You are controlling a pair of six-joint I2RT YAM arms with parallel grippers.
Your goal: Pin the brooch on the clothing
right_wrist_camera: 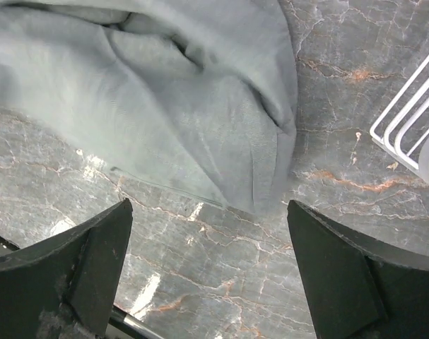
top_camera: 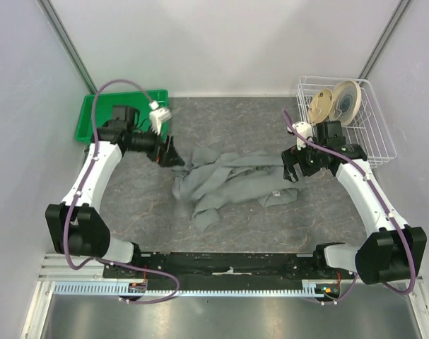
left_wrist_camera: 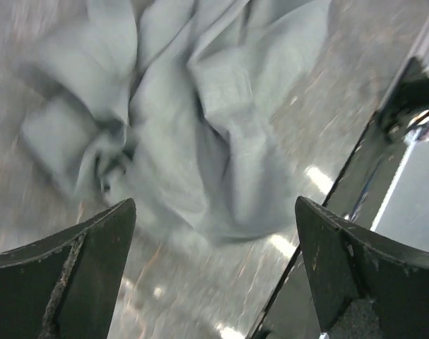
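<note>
The clothing (top_camera: 232, 180) is a grey shirt lying crumpled in the middle of the marbled table. My left gripper (top_camera: 169, 152) hovers at its left end with jaws wide apart and nothing between them; in the left wrist view the clothing (left_wrist_camera: 200, 120) lies ahead of the left gripper (left_wrist_camera: 215, 212), blurred. At the shirt's right end my right gripper (top_camera: 292, 168) stands open and empty. In the right wrist view a fold of the clothing (right_wrist_camera: 165, 99) lies just beyond the right gripper (right_wrist_camera: 209, 215). The brooch is out of view.
A green tray (top_camera: 92, 106) sits at the back left behind the left arm. A white wire dish rack holding plates stands at the back right; its edge (right_wrist_camera: 405, 120) shows in the right wrist view.
</note>
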